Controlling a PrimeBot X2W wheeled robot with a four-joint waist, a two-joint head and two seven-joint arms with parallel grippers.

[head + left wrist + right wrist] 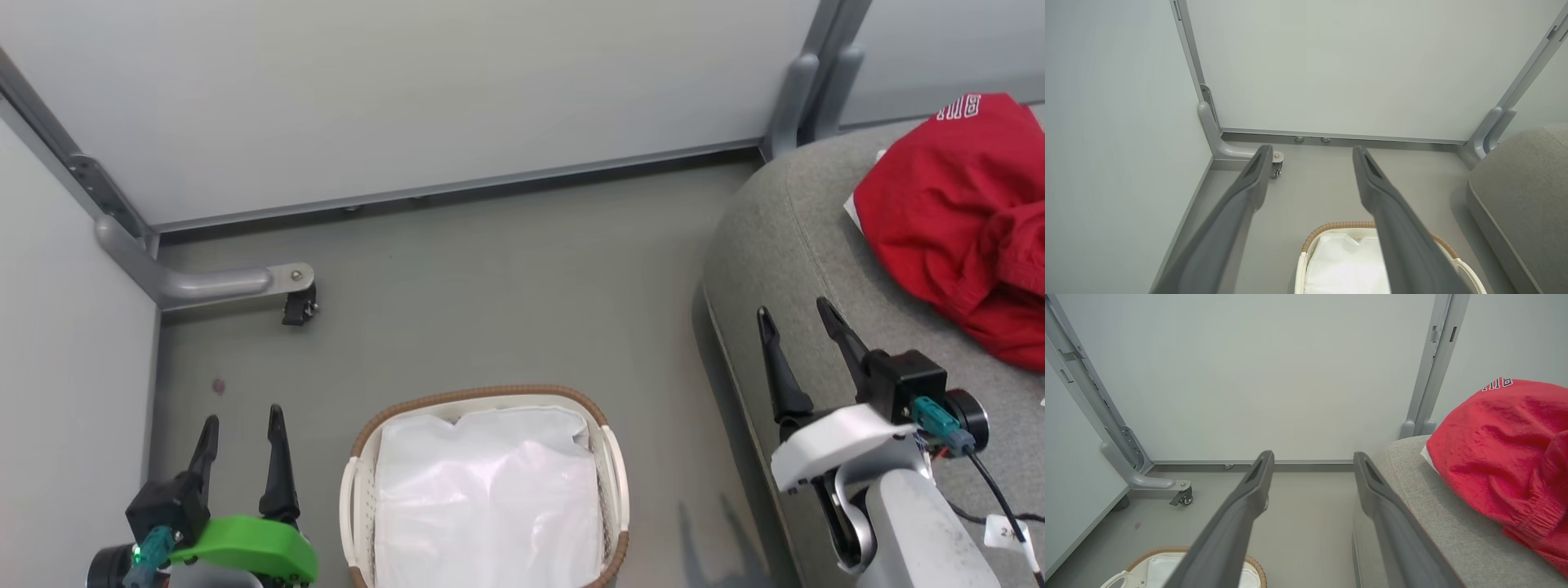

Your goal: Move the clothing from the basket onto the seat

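The red clothing (963, 220) lies bunched on the grey seat (784, 237) at the right; the right wrist view has the clothing (1502, 449) on the seat (1433, 506) too. On the floor at bottom centre stands the white basket (359, 490) with a brown woven rim, and inside it I see just its white liner cloth. My left gripper (242, 418) hangs open and empty left of the basket. Over the seat's front edge, left of the clothing, my right gripper (793, 309) is open and empty. The left wrist view catches the basket (1306, 249) below the left gripper (1312, 150).
Pale partition panels close off the back and left. A grey panel foot with a caster (298, 306) sits on the floor behind the basket. A metal post (804, 82) rises behind the seat. Bare grey floor (506, 286) lies between basket, seat and panels.
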